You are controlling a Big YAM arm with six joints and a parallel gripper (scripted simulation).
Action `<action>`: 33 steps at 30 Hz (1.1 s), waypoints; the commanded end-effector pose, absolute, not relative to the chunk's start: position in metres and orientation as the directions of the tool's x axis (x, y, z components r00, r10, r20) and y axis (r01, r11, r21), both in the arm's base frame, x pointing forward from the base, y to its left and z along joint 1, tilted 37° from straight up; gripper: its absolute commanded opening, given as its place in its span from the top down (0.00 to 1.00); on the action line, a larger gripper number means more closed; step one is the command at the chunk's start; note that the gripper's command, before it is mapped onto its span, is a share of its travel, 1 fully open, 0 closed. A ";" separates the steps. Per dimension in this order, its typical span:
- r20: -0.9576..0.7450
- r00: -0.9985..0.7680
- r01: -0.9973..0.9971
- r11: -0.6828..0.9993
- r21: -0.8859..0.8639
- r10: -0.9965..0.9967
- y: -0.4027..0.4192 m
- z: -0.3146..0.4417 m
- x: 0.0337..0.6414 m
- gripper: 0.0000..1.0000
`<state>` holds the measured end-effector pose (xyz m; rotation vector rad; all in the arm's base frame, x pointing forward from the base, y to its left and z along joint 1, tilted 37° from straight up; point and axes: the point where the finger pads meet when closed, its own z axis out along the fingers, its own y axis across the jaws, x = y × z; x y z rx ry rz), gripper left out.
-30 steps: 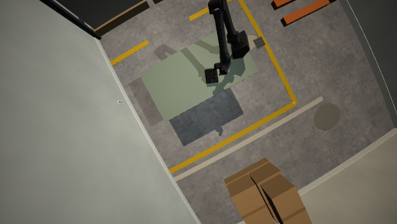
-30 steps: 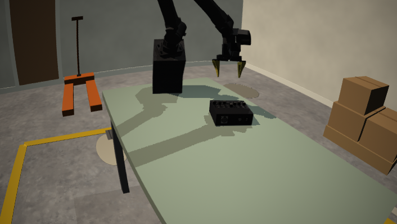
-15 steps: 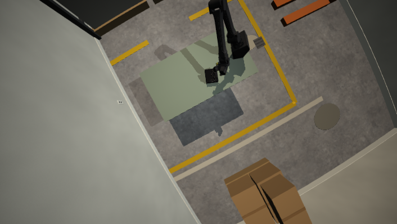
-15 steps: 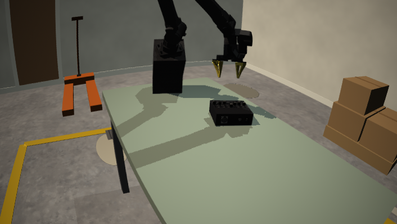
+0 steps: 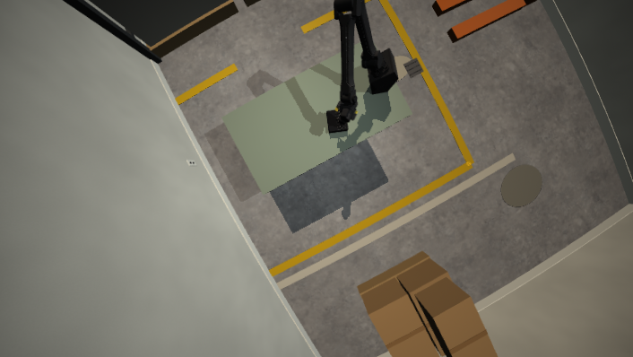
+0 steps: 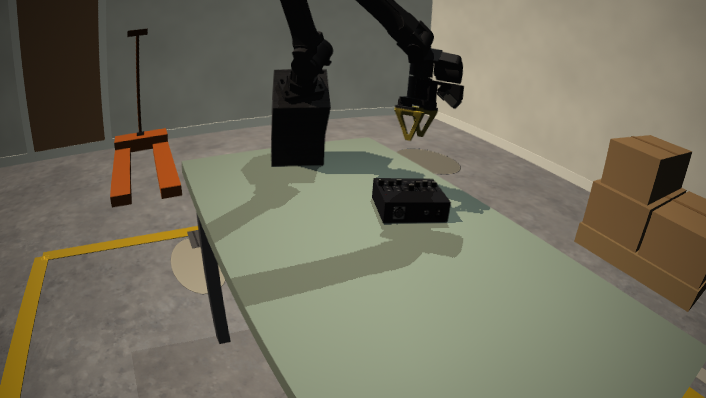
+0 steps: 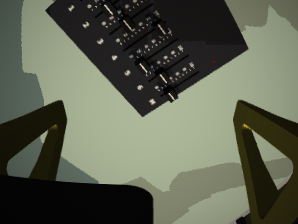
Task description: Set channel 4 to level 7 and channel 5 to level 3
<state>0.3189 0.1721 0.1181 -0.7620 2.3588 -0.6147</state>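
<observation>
The lighting desk is a small black box standing on the green table. In the wrist view the lighting desk lies turned at an angle, with several faders in a row and white scale marks beside them. It also shows in the overhead view. My gripper hangs well above the desk, behind it, with its yellow fingers open and nothing between them. In the wrist view the gripper fingers frame bare table below the desk. The fader levels can be seen in the wrist view.
The arm's black base block stands on the table's far end. An orange pallet jack is on the floor at the left. Cardboard boxes are stacked at the right. Yellow floor tape runs around the cell.
</observation>
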 end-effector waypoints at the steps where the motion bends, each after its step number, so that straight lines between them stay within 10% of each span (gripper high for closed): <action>1: -0.243 -0.518 -0.556 0.538 -0.634 -0.820 0.175 0.151 0.335 0.00; 15: 0.145 -0.027 -0.789 -0.068 -0.611 -0.989 0.169 0.162 0.341 0.00; 33: 0.135 -0.054 -0.797 -0.039 -0.603 -0.989 0.170 0.155 0.343 0.00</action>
